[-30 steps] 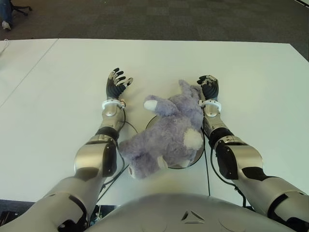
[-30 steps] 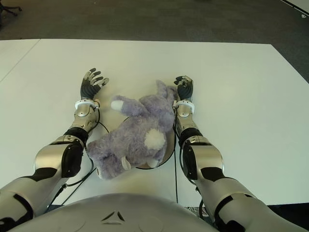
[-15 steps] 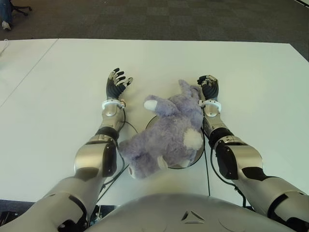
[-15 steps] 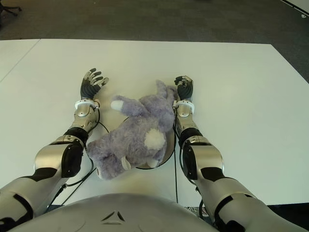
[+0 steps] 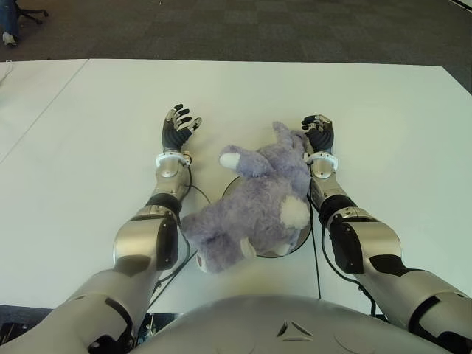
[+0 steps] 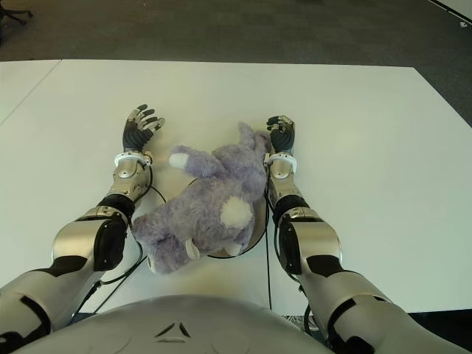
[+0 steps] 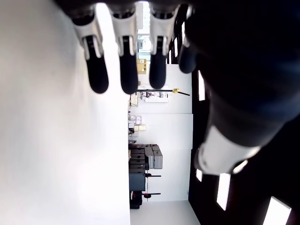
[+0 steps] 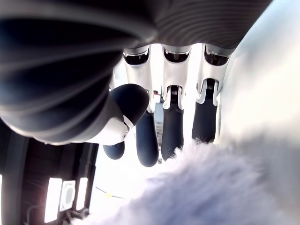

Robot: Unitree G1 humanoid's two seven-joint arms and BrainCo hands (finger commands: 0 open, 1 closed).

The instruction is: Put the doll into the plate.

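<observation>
**Two empty hands flank a doll lying over the plate**

One purple plush doll [image 5: 259, 208] lies nearest the robot, sprawled across a round plate [image 5: 301, 240] whose rim shows at the doll's left and right edges. Its lower end hangs past the plate toward the robot's left, onto the white tabletop [image 5: 88, 147]. A white patch marks its body, and a white-tipped limb points to the left.

Just beyond, the right hand [image 5: 318, 133] shows beside the doll's far end, on its right side. The right wrist view shows purple fur close under the fingers [image 8: 171, 132], which are extended and loosely apart, gripping nothing.

Left of the doll and clear of it, the left hand [image 5: 178, 127] shows above bare tabletop, fingers [image 7: 127, 70] spread and holding nothing.

Farther off, the tabletop ends at a dark carpeted floor [image 5: 243, 29].
</observation>
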